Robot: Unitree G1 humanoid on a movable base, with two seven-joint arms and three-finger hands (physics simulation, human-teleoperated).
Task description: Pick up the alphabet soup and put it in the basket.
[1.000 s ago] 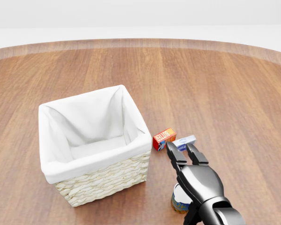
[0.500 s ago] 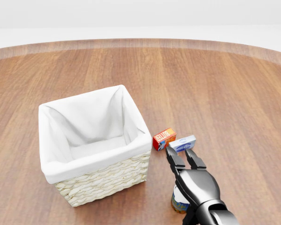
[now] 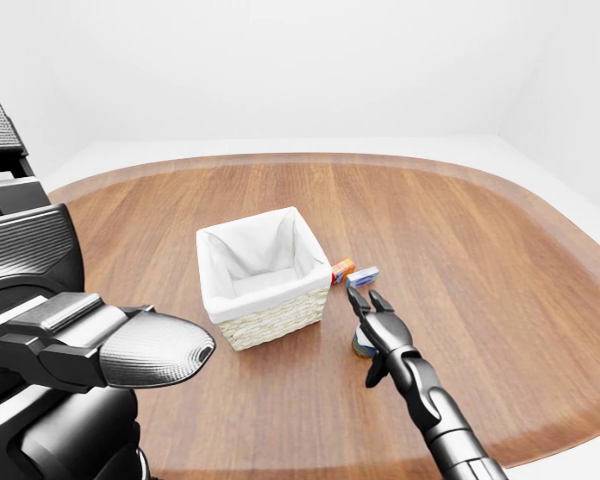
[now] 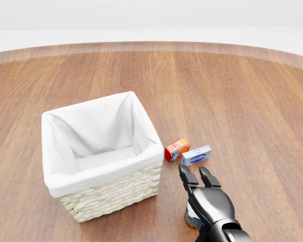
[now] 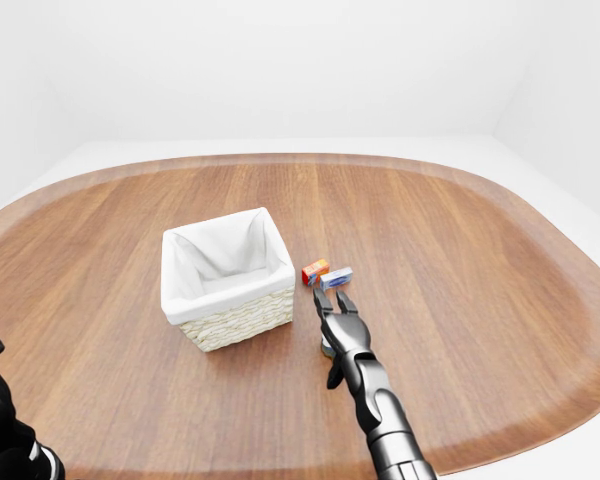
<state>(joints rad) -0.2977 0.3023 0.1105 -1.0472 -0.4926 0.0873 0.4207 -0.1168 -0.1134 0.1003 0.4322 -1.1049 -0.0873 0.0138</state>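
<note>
The alphabet soup can (image 4: 191,220) stands upright on the wooden table (image 4: 242,101), low in the head view and right of the basket. Most of it is hidden under my right hand (image 4: 194,172), which hovers just over it with fingers spread open; whether they touch the can is unclear. The wicker basket (image 4: 111,196) has a white cloth liner and is empty, standing left of the can. My left hand and a dark part of my left arm (image 3: 90,345) fill the left of the left-eye view.
A small red box (image 4: 177,148) and a blue-and-white box (image 4: 196,155) lie side by side just above my right fingertips, next to the basket's right corner. The table's rounded edge (image 5: 540,400) curves round at the right.
My right hand has drawn back toward the bottom of the head view. Its fingertips have come off the blue-and-white box, which now shows whole. Can and basket have not moved.
</note>
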